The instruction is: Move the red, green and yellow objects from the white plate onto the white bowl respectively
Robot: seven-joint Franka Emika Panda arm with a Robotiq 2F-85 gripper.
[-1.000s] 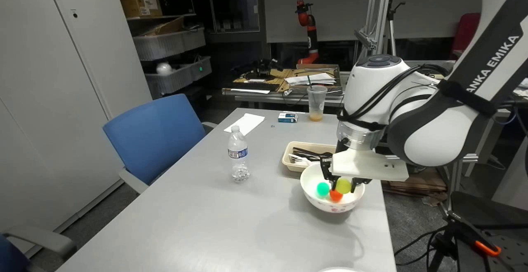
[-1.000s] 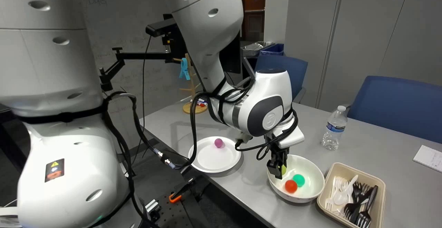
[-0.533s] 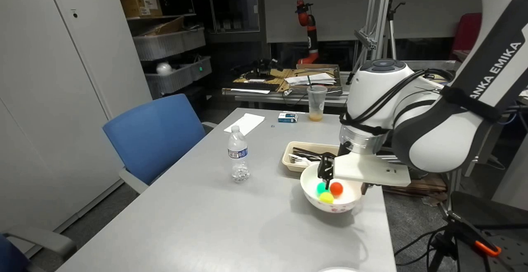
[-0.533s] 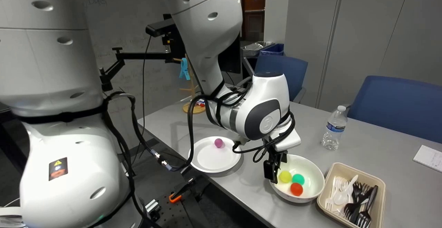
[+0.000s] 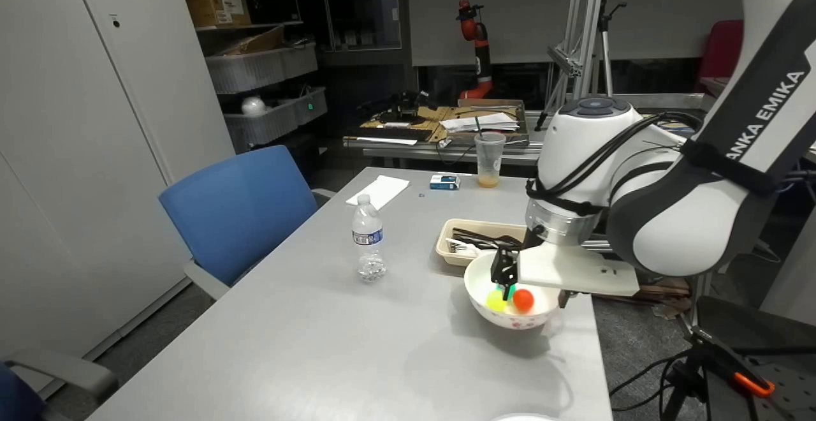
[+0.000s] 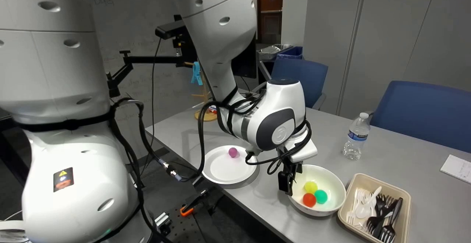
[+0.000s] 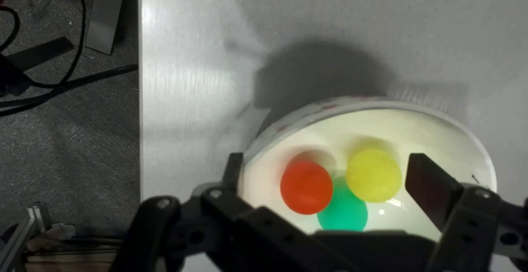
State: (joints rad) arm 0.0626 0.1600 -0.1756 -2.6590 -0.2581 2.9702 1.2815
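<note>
In the white bowl (image 6: pixel 335 184), in an exterior view, sit the yellow ball (image 6: pixel 311 187), the green ball (image 6: pixel 321 196) at half past four from it, and the red ball (image 6: pixel 309 199) at six. I see the pincer (image 7: pixel 326 169) at the bowl's ten o'clock edge, jaws wide apart. Around the bowl on the counter (image 6: pixel 423 184) stand the water bottle (image 6: pixel 357 136) at one, the cutlery tray (image 6: pixel 404 217) at half past three, and the white plate (image 6: pixel 224 169) with a purple ball (image 6: pixel 233 152) at half past nine.
</note>
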